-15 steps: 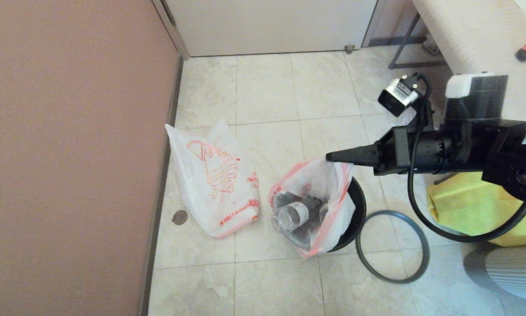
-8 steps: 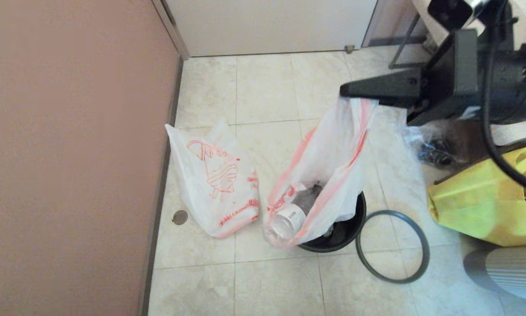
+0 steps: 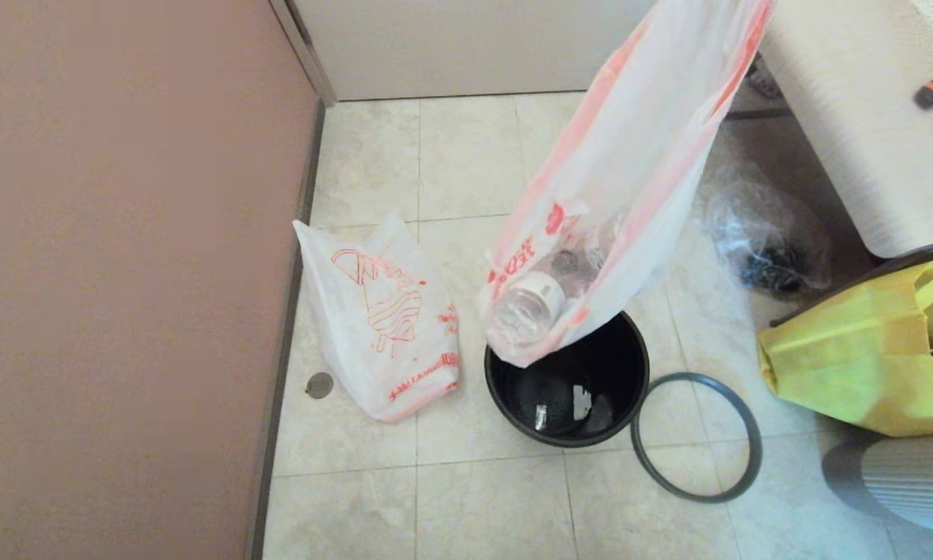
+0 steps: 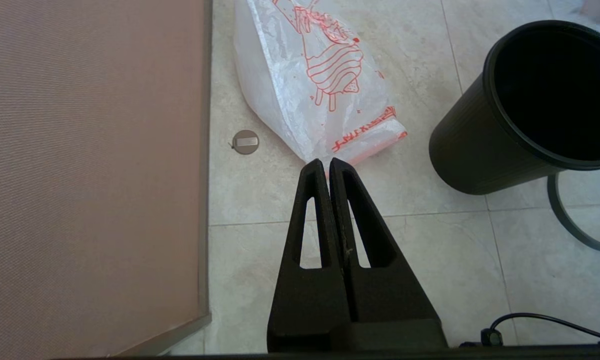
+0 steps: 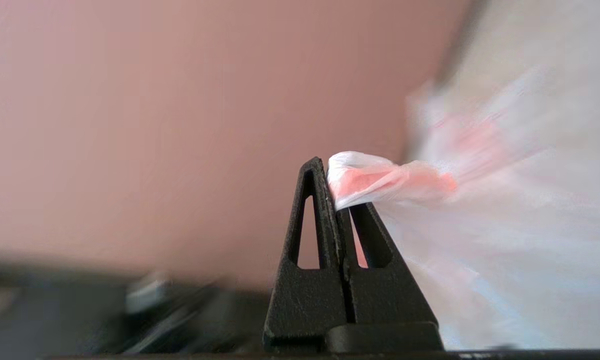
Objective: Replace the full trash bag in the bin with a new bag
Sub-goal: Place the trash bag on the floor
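Where it sat inside the bin (image 3: pixel 566 393), the full trash bag (image 3: pixel 614 194) now hangs clear, pinched by the right end effector (image 5: pixel 330 172).

The pale tiled floor (image 3: pixel 466 155) carries the new bag (image 3: pixel 384 319) by the wall, the black bin (image 3: pixel 567 389) just beside it, a grey hoop rim (image 3: pixel 696 435), a yellow tote (image 3: pixel 863 365) and a clear plastic bag (image 3: pixel 762 233).

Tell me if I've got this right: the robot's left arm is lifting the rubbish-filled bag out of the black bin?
Not quite: the right arm lifts it. The right wrist view shows the right gripper, jaws shut, pinching the full trash bag, which hangs over the bin. The left gripper holds nothing.
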Controlling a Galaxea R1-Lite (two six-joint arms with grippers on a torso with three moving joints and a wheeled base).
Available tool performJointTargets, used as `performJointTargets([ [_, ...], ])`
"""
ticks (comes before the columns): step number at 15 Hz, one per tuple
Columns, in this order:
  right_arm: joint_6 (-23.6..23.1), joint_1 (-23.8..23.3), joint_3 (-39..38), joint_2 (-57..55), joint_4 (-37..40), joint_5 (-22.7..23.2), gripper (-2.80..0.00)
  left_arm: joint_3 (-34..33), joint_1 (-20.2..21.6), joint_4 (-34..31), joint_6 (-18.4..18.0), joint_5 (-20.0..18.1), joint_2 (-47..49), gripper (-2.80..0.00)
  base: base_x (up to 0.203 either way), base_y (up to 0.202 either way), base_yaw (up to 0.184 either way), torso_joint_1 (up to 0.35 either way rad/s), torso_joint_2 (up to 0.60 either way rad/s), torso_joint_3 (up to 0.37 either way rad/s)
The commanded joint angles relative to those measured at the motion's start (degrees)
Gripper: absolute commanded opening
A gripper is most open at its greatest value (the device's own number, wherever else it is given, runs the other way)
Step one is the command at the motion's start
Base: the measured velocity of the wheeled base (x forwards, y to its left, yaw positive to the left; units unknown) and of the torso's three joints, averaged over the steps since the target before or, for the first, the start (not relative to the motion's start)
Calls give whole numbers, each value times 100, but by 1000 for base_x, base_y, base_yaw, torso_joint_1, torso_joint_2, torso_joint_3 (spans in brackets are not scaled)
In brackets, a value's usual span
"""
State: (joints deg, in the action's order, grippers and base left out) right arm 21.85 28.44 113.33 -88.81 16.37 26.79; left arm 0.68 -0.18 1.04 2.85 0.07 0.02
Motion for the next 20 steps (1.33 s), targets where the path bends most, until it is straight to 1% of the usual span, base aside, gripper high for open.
performJointTargets([
  [1, -542, -111, 174, -179, -17, -628, -280, 1, 1, 2, 11, 1, -2, -280, 0, 0, 0, 0, 0, 0],
  [2, -968, -147, 172, -216, -211, -1166, -280, 1, 1, 2, 5, 1, -2, -280, 0, 0, 0, 0, 0, 0],
  [4, -1704, -478, 171, -395, -940, -2053, -280, 2, 1, 2, 5, 1, -2, -280, 0, 0, 0, 0, 0, 0],
  [5, -1992, -624, 171, -497, -1071, -2368, -280, -6, 1, 2, 5, 1, -2, -280, 0, 0, 0, 0, 0, 0],
  [6, -2237, -749, 167, -596, -1113, -2965, -280, 2, 1, 2, 5, 1, -2, -280, 0, 0, 0, 0, 0, 0],
  [7, -2382, -963, 165, -701, -1200, -3393, -280, 2, 1, 2, 5, 1, -2, -280, 0, 0, 0, 0, 0, 0],
  [8, -2454, -1327, 151, -851, -1356, -3428, -280, 1, 1, 2, 6, 1, -2, -280, 0, 0, 0, 0, 0, 0],
  [9, -2488, -1581, 139, -1079, -1529, -3382, -280, -1, 1, 2, 5, 1, -2, -280, 0, 0, 0, 0, 0, 0],
  [11, -2576, -1978, 130, -1576, -1792, -3318, -280, 2, 1, 2, 5, 1, -2, -280, 0, 0, 0, 0, 0, 0],
  [14, -3096, -2494, 128, -2730, -2204, -3373, -280, -4, 1, 2, 5, 1, -2, -280, 0, 0, 0, 0, 0, 0],
  [17, -3870, -3041, 135, -4040, -2643, -3723, -280, 2, 1, 2, 9, 1, -2, -280, 0, 0, 0, 0, 0, 0],
  [20, -4390, -3326, 150, -5116, -3180, -4185, -280, -4, 1, 2, 5, 1, 6, -280, 0, 0, 0, 0, 0, 0],
])
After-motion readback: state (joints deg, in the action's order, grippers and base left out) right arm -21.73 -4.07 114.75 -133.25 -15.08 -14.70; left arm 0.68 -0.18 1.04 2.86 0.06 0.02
